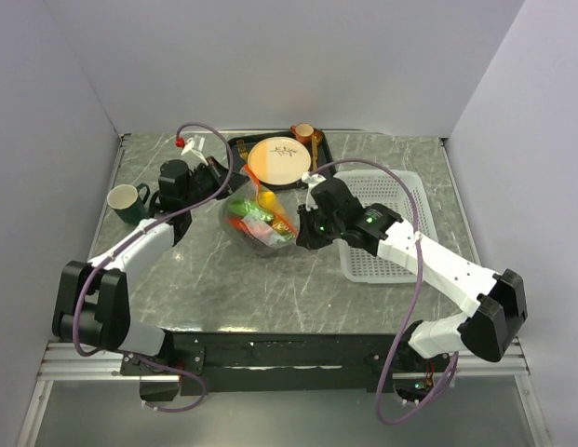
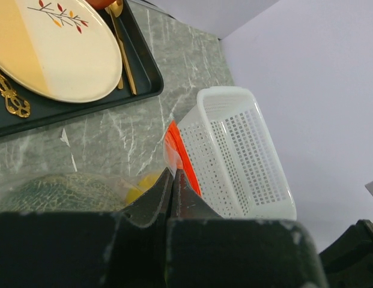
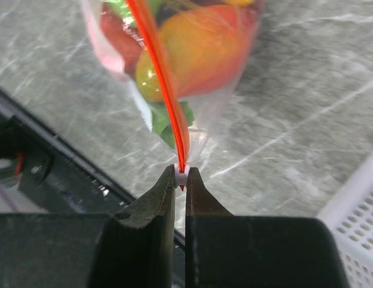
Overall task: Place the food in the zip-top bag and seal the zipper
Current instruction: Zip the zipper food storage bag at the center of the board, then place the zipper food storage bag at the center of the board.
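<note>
right end effector [image 3: 181, 175] fills the bottom of its wrist view, its two fingers drawn nearly together and pinching one end of the zipper [image 3: 157, 66], with only the thin orange-red strip and a bit of clear film between the tips. from that pinch the zipper runs up and away as one taut line along the mouth of the zip-top bag [image 3: 234, 102], which bulges beneath it over the grey marbled tabletop [image 3: 306, 78]. a yellow-orange toy pear [image 3: 198, 48], a red piece [image 3: 114, 30] and something green show through the plastic. a corner of the white mesh basket [image 3: 354, 216] sits just to the right.

left end effector [image 2: 173, 177] is closed tight too, and the other end of the orange-red strip rises straight from between its tips. the clear film spreads out to the left of them, with the netted green melon [image 2: 54, 186] inside.

the bag sits mid-tabletop, stretched between the two end effectors, with the food inside it. the basket is just to its right, under the right arm. behind the bag is a dark tray [image 2: 147, 90] holding a cream plate [image 2: 60, 54] and a gold spoon [image 2: 125, 54]. a dark green mug [image 1: 128, 201] stands off to the left.
</note>
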Robot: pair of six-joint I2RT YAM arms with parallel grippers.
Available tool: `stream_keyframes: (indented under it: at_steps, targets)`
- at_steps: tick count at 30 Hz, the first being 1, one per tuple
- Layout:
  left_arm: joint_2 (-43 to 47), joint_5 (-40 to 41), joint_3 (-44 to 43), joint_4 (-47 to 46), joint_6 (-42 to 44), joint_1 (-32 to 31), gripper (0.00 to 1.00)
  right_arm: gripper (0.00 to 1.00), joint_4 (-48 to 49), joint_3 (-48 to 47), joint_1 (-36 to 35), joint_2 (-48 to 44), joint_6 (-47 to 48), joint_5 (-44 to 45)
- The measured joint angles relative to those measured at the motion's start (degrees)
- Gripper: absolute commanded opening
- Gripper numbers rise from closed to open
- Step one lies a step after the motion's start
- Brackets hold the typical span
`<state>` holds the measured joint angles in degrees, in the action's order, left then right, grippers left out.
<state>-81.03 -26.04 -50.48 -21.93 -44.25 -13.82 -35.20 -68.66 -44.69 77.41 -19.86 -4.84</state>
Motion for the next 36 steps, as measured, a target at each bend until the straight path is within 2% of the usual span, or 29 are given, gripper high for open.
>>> stream_keyframes:
  at_steps: [6,10,14,19,21,26,32,36]
  targets:
    - [5.2,2.62,-4.44,10.71,3.06,-0.07,0.01,0.0,-1.33,-5.75,-4.11,1.29,-0.02,-5.75]
    - [10.54,7.04,-8.02,17.09,5.29,-0.13,0.01,0.0,0.98,-10.97,-8.72,0.68,-0.57,-5.05]
    - [14.75,9.84,-9.6,19.3,8.24,-0.09,0.01,0.0,1.03,-13.22,-9.53,0.17,-0.83,-1.77]
    - [11.04,10.69,-12.96,24.63,10.14,0.76,0.01,0.0,0.9,-13.62,-10.88,-0.26,-1.75,6.67]
    - [12.13,13.11,-9.01,24.09,10.58,-0.39,0.01,0.0,3.82,-11.65,-11.58,-2.69,-2.16,8.87]
    - [9.07,7.41,-10.32,31.34,10.58,2.84,0.01,0.02,4.52,-12.37,-9.99,-6.62,-2.84,9.97]
    - [14.23,8.0,-10.86,35.19,11.26,3.74,0.01,0.0,4.5,-12.83,-10.49,-3.52,-2.56,2.29]
    - [16.15,8.83,-17.46,40.52,14.08,4.33,0.01,0.0,4.24,-13.0,-13.46,1.79,-2.45,-3.58]
